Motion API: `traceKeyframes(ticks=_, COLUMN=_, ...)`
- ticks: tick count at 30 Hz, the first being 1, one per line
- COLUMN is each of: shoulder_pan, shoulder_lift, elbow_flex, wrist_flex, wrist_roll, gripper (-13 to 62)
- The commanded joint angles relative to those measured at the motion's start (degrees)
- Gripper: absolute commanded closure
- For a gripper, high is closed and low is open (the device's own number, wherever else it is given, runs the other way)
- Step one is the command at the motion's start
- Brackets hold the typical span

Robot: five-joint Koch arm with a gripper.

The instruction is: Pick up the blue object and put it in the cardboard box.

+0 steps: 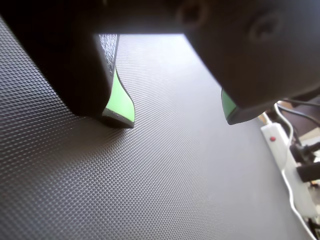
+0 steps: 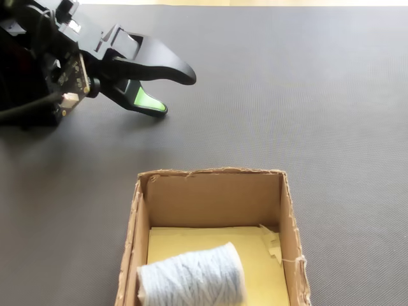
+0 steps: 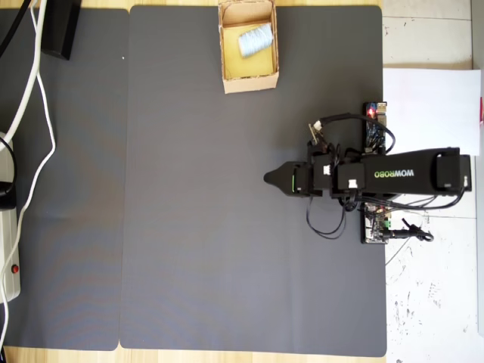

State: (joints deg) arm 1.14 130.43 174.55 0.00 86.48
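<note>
1. The jaws (image 1: 175,120) are standing apart with nothing between them, hanging low over the bare mat (image 3: 197,227).
2. The roll (image 2: 191,279) is already lying inside the box (image 2: 290,236), on its yellow floor, well apart from the jaws.
3. Judging by this, the placing looks done; a good finish is keeping the arm (image 3: 408,174) clear of the box and settling without dragging the jaws on the mat.

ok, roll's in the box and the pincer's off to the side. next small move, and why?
Probably none beyond easing the arm to rest. The blue roll lies on the yellow floor inside the cardboard box, so the placing looks done. The pincer is open, empty and well clear of the box, low over the dark mat; the wrist view shows only bare mat between its tips.
</note>
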Motion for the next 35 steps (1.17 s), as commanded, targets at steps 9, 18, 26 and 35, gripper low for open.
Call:
traceKeyframes(ticks=9, shoulder_pan=0.44, shoulder_lift=5.27, elbow_flex=4.13, wrist_flex=-1.05, wrist_roll=1.05, gripper=14.7)
traceKeyframes(ticks=18, shoulder_pan=3.16, shoulder_lift=5.27, elbow_flex=4.13, wrist_flex=3.34, wrist_roll=0.26, gripper=14.8)
traceKeyframes(ticks=26, shoulder_pan=3.16, shoulder_lift=5.27, elbow_flex=4.13, wrist_flex=3.25, wrist_roll=0.26, gripper=14.8)
traceKeyframes(ticks=35, shoulder_pan=3.16, shoulder_lift=5.27, elbow_flex=4.13, wrist_flex=3.25, wrist_roll=0.26, gripper=14.8)
